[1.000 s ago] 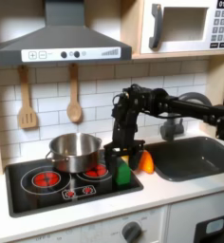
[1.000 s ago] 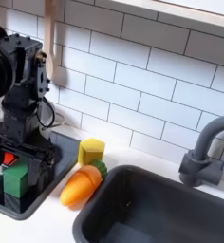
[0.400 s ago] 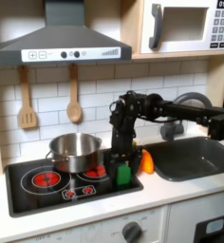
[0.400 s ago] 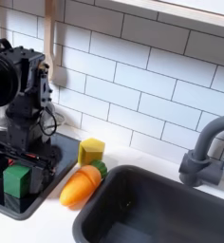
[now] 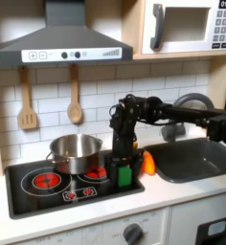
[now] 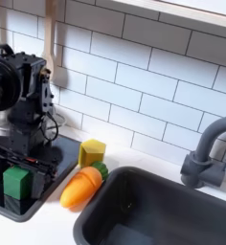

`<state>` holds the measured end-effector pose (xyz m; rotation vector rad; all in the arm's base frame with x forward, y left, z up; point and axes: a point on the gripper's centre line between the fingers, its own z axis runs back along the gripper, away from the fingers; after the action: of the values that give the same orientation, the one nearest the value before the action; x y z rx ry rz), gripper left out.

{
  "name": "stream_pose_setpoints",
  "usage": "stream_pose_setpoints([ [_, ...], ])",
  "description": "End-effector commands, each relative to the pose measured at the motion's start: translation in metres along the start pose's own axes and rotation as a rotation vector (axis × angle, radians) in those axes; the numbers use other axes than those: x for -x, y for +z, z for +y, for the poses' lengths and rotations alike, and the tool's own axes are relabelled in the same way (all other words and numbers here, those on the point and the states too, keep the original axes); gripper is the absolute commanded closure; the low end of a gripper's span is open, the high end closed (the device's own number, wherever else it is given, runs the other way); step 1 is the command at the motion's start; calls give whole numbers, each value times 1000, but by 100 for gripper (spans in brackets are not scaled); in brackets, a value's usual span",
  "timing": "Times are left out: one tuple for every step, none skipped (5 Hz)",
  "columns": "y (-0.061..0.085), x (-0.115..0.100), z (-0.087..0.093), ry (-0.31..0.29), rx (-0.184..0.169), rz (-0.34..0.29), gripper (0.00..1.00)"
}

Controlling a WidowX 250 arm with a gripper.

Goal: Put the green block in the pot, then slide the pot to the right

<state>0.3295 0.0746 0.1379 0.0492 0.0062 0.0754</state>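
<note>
The green block stands on the right part of the toy stove top, seen close up as a bright green cube in the second exterior view. My black gripper hangs straight down over it, and its fingers straddle the block, open, in both exterior views. The shiny silver pot sits on the back of the stove, to the first exterior view's left of the gripper and apart from it.
An orange toy carrot and a small yellow block lie on the counter between stove and sink. The faucet rises behind the sink. A spatula and a wooden spoon hang on the tiled wall.
The gripper has come down lower over the green block. The block, the pot and the other items have not moved.
</note>
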Motion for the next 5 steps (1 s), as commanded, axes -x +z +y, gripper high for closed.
stream_pose_setpoints([
  [-4, -1, 0, 8, 18, 7, 100],
  [-2, 0, -1, 9, 22, 3, 100],
  [1, 1, -1, 3, 30, -13, 100],
  [6, -1, -1, -7, 43, -38, 100],
  [15, -4, 0, -21, 54, -66, 100],
])
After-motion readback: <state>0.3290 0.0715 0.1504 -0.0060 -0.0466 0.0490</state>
